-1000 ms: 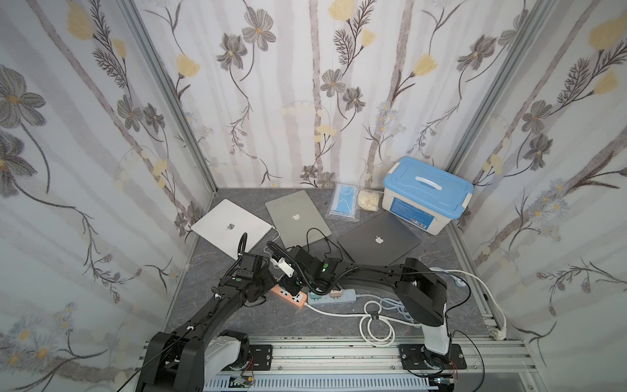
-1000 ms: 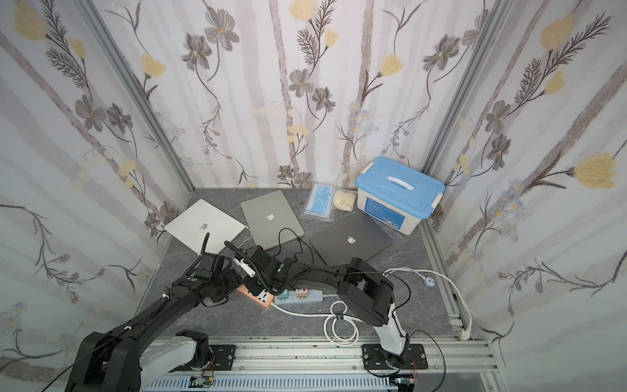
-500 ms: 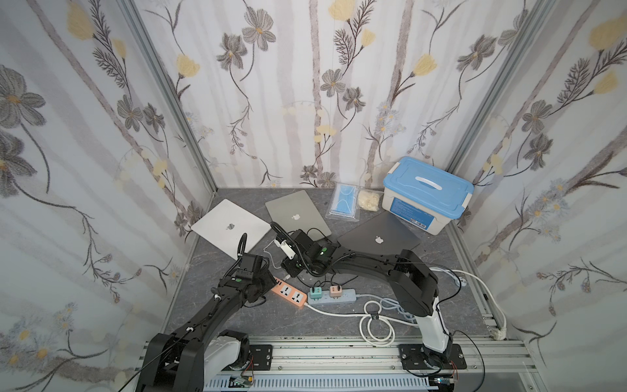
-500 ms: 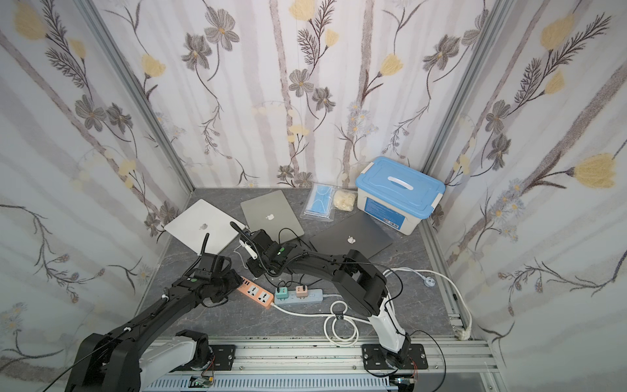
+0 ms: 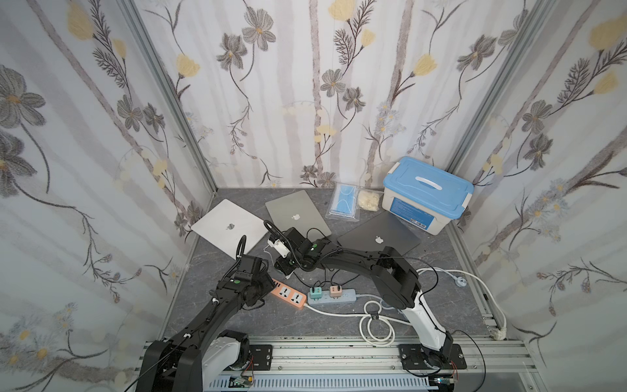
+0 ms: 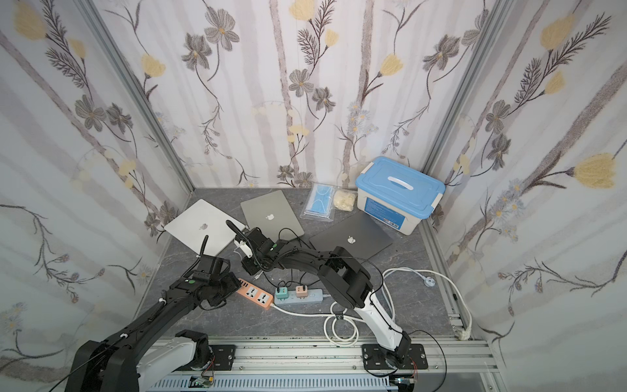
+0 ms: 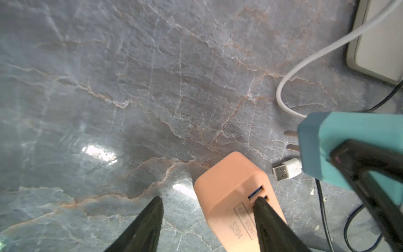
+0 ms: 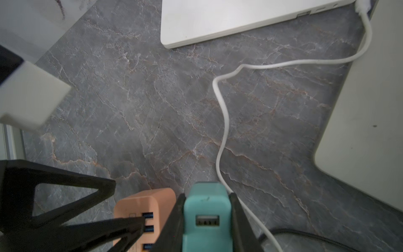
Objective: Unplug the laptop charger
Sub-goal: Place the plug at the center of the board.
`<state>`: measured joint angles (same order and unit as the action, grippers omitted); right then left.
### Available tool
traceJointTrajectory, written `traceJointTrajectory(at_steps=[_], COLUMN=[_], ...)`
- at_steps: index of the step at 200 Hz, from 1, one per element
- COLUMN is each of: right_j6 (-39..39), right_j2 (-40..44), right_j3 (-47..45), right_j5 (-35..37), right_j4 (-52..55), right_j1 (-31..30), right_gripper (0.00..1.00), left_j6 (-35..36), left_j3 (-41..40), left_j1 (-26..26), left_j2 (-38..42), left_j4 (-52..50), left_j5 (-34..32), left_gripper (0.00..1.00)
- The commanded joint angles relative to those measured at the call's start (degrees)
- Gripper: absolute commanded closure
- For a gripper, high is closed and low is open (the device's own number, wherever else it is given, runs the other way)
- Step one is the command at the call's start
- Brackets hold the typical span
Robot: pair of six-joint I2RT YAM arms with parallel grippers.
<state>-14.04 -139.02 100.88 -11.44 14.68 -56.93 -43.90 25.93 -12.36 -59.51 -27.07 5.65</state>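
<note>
1. The right gripper has its fingers clamped on both sides of the teal charger, and the charger's USB port faces the wrist camera.
2. And it's out! In the left wrist view the charger's two prongs stick out bare, in the air just beside the orange power strip and clear of it.
3. In both top views the right gripper sits in the lower middle of the frame, a touch left of centre. The charger is tucked under the right wrist, so it's hidden there.
4. The left gripper has its fingers apart. One tip is at the strip's end by the USB ports and the other is over the bare table. I cannot tell whether the first tip is pressing down.
5. A loose USB plug lies on the table between the strip's end and the charger.
6. A white cable snakes across the table to the corner of the silver laptop.
7. In a top view, a blue power strip lies just right of the orange one, with a green charger and a pink charger plugged in.
8. Higher in that frame are a grey laptop and a dark laptop, both shut.
</note>
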Motion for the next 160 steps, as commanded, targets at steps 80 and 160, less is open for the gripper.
traceJointTrajectory(at_steps=[80,160], right_j6=[-0.20,-0.11], right_j2=[-2.15,-1.36], right_j3=[-0.08,0.22], right_j5=[-6.46,-5.06], right_j4=[1.12,0.79], right_j1=[-0.21,-0.07], right_gripper=[0.90,0.68], left_j6=[0.86,1.77], left_j3=[1.92,4.19], left_j1=[0.33,0.60], left_j2=[-0.58,0.75], left_j4=[-3.38,-4.87], left_j5=[-1.68,-2.03], left_gripper=[0.30,0.28])
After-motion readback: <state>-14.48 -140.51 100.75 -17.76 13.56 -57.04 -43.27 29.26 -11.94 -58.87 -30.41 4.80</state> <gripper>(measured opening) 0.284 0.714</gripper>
